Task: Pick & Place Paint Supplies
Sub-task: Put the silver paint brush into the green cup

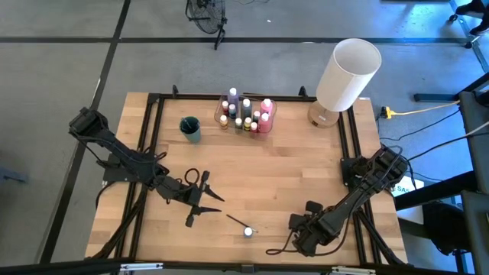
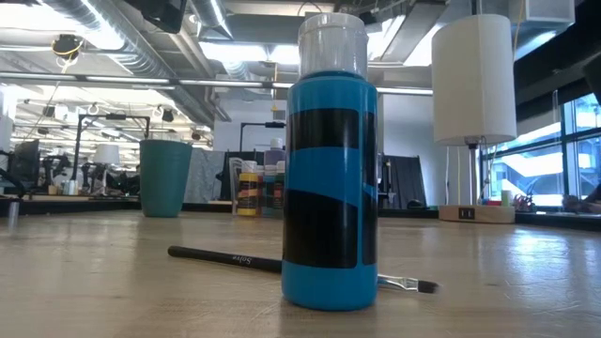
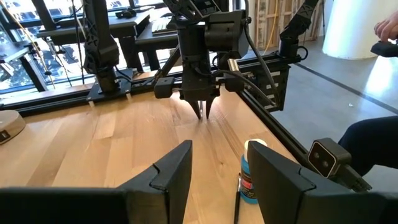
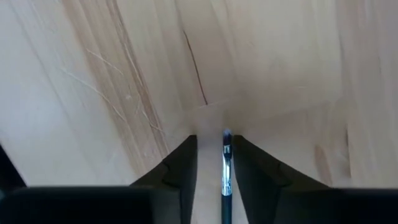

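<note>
A blue paint bottle (image 2: pixel 329 188) with a black label and pale cap stands upright near the table's front (image 1: pixel 247 231). A dark-handled paintbrush (image 2: pixel 235 258) lies flat just behind it. A second paintbrush (image 4: pixel 226 174) lies on the wood under my right gripper (image 4: pixel 214 142). That gripper points straight down, with one finger on each side of the brush and a gap showing between them. My left gripper (image 3: pixel 221 174) hovers open and level, left of the bottle (image 3: pixel 250 180), touching nothing. More paint bottles (image 1: pixel 246 113) stand in a clear container at the back. My right gripper comes from above with its fingers (image 4: pixel 186 155) across the paintbrush's shaft (image 4: pixel 226 155), which lies flat on the table. A gap shows on one side of the brush. Whether the other finger touches it, I cannot tell.
A teal cup (image 1: pixel 190 128) stands at the back left, and a large white cylinder (image 1: pixel 348 74) on a wooden base at the back right. A black frame (image 1: pixel 149 137) runs around the table. A person's hand (image 3: pixel 385 28) shows beyond the table.
</note>
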`<action>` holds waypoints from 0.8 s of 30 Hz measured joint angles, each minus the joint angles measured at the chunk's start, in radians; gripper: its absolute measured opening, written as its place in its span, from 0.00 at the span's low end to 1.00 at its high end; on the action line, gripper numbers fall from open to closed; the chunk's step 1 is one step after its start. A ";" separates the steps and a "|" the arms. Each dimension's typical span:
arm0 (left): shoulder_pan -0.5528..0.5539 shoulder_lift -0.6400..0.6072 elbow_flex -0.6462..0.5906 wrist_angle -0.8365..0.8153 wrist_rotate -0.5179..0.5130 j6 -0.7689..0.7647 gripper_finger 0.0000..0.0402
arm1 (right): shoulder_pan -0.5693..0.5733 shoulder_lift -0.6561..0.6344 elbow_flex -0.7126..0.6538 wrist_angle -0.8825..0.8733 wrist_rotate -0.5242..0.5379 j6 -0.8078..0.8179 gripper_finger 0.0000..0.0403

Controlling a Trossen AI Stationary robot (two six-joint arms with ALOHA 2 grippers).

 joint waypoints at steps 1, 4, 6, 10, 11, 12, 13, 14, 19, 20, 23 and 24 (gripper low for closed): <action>0.000 0.000 0.000 0.000 0.000 0.000 0.37 | 0.000 0.000 0.000 0.000 0.000 0.000 0.20; 0.000 0.000 0.000 0.000 0.000 0.000 0.37 | 0.000 0.000 0.000 0.002 0.012 -0.001 0.19; 0.000 0.000 0.000 0.000 0.000 0.002 0.37 | -0.004 0.000 -0.001 0.003 0.019 -0.001 0.19; 0.000 0.000 0.000 0.000 0.000 0.016 0.37 | -0.012 0.000 -0.001 0.003 0.015 -0.002 0.19; 0.000 0.000 0.000 0.000 0.000 0.016 0.37 | -0.013 0.000 -0.001 0.003 0.015 -0.002 0.18; 0.000 0.000 0.000 0.000 0.000 0.016 0.37 | -0.016 0.000 -0.001 0.003 0.016 -0.002 0.18; 0.000 0.000 0.000 0.000 0.000 0.016 0.37 | -0.019 0.000 -0.001 0.004 0.015 -0.002 0.17; 0.000 0.000 0.000 0.000 0.000 0.016 0.37 | -0.021 0.000 -0.001 0.004 0.014 -0.002 0.17; 0.000 0.000 0.000 0.000 0.000 0.016 0.37 | -0.036 0.000 -0.001 0.006 0.006 0.037 0.09; 0.000 0.000 0.000 0.000 0.000 0.016 0.37 | -0.038 0.000 -0.001 0.006 0.001 0.047 0.07; 0.000 0.000 0.000 0.000 0.000 0.016 0.37 | -0.044 0.000 -0.001 0.008 -0.008 0.064 0.02; 0.000 0.000 0.000 0.000 0.000 0.016 0.37 | -0.044 0.000 -0.001 0.008 -0.008 0.078 0.01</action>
